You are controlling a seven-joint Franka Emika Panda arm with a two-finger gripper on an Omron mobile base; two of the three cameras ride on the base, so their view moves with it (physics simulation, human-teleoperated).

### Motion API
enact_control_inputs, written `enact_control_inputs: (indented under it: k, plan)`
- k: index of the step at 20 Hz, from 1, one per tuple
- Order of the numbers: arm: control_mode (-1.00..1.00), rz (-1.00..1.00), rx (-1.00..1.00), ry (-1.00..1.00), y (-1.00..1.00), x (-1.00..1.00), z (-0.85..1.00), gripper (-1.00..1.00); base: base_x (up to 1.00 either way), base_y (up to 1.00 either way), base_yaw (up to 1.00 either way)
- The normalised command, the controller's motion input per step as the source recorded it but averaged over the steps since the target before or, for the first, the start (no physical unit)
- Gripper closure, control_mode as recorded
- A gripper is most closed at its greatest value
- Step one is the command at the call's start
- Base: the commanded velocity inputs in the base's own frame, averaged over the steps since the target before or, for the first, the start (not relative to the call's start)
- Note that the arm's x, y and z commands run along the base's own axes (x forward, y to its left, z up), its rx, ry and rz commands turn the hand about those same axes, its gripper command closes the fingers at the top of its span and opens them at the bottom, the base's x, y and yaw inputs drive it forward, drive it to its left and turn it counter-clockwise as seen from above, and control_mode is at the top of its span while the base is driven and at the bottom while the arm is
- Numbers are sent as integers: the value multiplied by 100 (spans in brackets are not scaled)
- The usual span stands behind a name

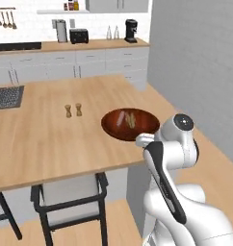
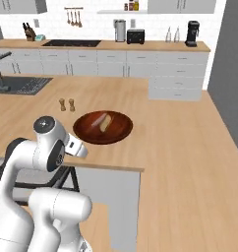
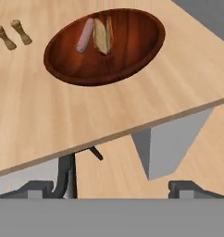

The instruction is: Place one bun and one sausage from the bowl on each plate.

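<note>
Right now I see the bowl, wide, shallow and glossy dark red-brown, on the wooden worktop near its edge. Inside lie a pinkish sausage and a pale bun, side by side and touching. My tool hangs off the worktop's edge, below and short of the bowl, its tips wide apart and holding nothing. Two small shakers stand beyond, left of the bowl.

The bowl sits on the counter ahead of the gripper, past the counter's near edge. In the bowl, a sausage lies left of a bun. Two shakers stand on the counter, ahead and left of the bowl.
</note>
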Motion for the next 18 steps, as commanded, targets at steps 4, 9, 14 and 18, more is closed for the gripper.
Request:
enact_control_inputs:
  k: [4, 9, 14, 18]
  plan:
    - [100, 0, 0, 0, 0, 0, 0, -100, 62, -59, 0]
    - [100, 0, 0, 0, 0, 0, 0, -100, 45, 61, 0]
    - [100, 0, 0, 0, 0, 0, 0, -100, 45, 75, 0]
    - [100, 0, 0, 0, 0, 0, 0, -100, 74, 37, 16]
